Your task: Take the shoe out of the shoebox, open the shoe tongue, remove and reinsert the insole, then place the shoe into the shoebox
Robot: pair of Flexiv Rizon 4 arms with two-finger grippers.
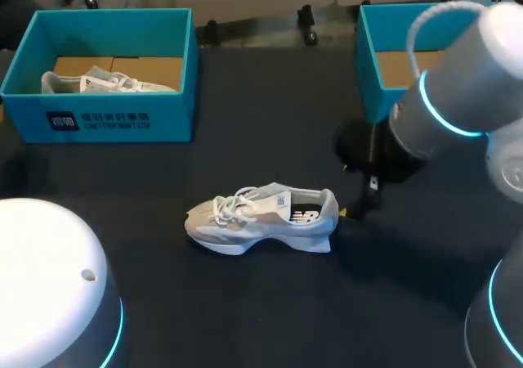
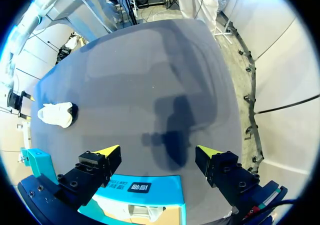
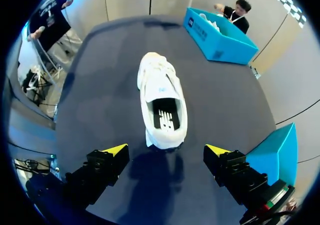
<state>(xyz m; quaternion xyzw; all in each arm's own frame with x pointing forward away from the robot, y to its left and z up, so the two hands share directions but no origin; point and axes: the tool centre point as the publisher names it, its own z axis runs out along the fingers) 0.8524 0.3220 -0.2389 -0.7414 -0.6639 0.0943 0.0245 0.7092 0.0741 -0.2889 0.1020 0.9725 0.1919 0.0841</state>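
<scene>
The dark tabletop point(image 1: 270, 114) carries the white shoe point(image 1: 261, 218) on its sole at the middle. The right jaws stand wide just behind its heel, not touching it. The left jaws hang wide over the table near the left shoebox point(image 1: 102, 114), which contains another shoe point(image 1: 106, 82). The right arm point(image 1: 458, 98) hides part of the right shoebox point(image 1: 380, 57).

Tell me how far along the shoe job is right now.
Done: the shoe stands out on the table. In hand: nothing; the right hand is open just behind its heel, the left hand open over the table near a shoebox. The insole lies inside; whether it was ever out, I cannot tell. Left for sure: boxing the shoe.
</scene>
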